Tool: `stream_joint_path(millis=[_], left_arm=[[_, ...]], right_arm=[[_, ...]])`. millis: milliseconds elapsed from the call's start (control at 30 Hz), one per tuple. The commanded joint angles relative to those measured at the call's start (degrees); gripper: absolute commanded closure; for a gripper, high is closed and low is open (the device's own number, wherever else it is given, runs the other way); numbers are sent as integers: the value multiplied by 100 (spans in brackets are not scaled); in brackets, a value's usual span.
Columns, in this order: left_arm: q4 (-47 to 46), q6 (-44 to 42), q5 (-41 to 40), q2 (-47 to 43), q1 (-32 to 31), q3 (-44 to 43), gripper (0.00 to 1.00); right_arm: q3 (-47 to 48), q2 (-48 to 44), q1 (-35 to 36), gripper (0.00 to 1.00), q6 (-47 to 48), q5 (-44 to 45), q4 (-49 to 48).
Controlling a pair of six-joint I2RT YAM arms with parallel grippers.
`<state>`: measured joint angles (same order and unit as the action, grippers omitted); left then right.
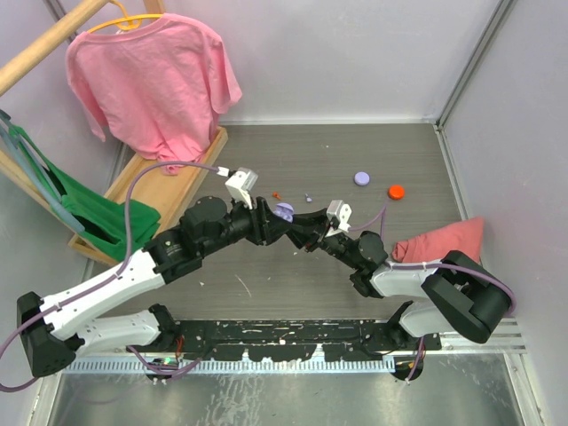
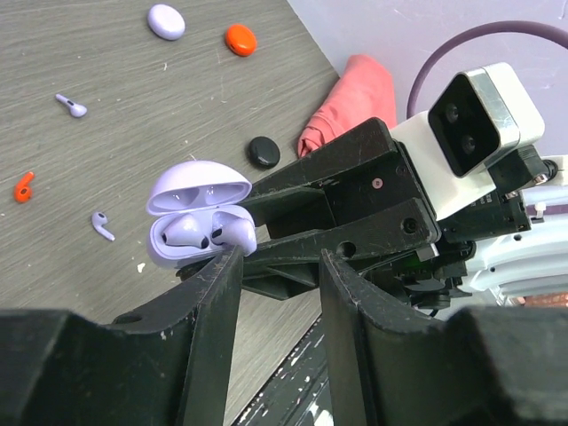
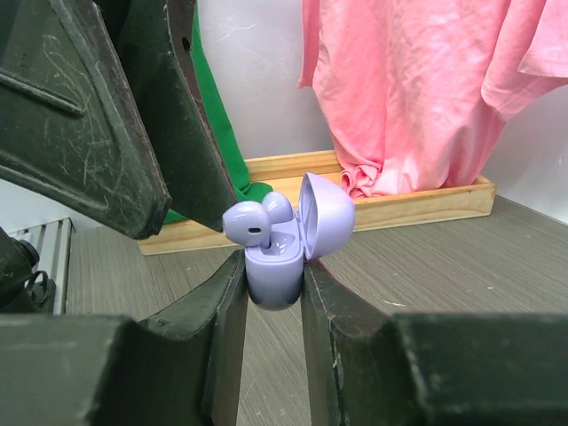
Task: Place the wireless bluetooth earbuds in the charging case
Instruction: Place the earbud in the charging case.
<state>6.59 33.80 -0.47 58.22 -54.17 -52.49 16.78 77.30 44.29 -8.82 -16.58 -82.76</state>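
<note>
The right gripper is clenched on the base of a small lilac plastic charging case, its two fingers pressing the sides and holding it upright above the middle of the grey wood-grain table. The case's domed lid is hinged open. Two pale lilac plastic earbuds sit side by side in its wells. The left gripper faces it from the left with its jaws apart and nothing between them. One fingertip is just beside the nearer bud, though I cannot tell whether it touches. On the table to the far right lie a closed lilac round disc, an orange round disc and a small round black puck. Two loose lilac buds and an orange-red earbud lie well apart from the held case.
</note>
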Motion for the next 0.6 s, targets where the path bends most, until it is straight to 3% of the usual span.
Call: stream_joint_path(millis=[0,300,567], left_arm=[[-388,48,218,131,-36,-288,58],[-447,18,345,427,-55,-495,57],[170,-352,-42,-36,52,-525,47]], right_arm=[[123,-28,27,99,18,-29,-573],[93,-55,28,99,42,-38,-540],[10,-129,-43,99,39,-46,-426]])
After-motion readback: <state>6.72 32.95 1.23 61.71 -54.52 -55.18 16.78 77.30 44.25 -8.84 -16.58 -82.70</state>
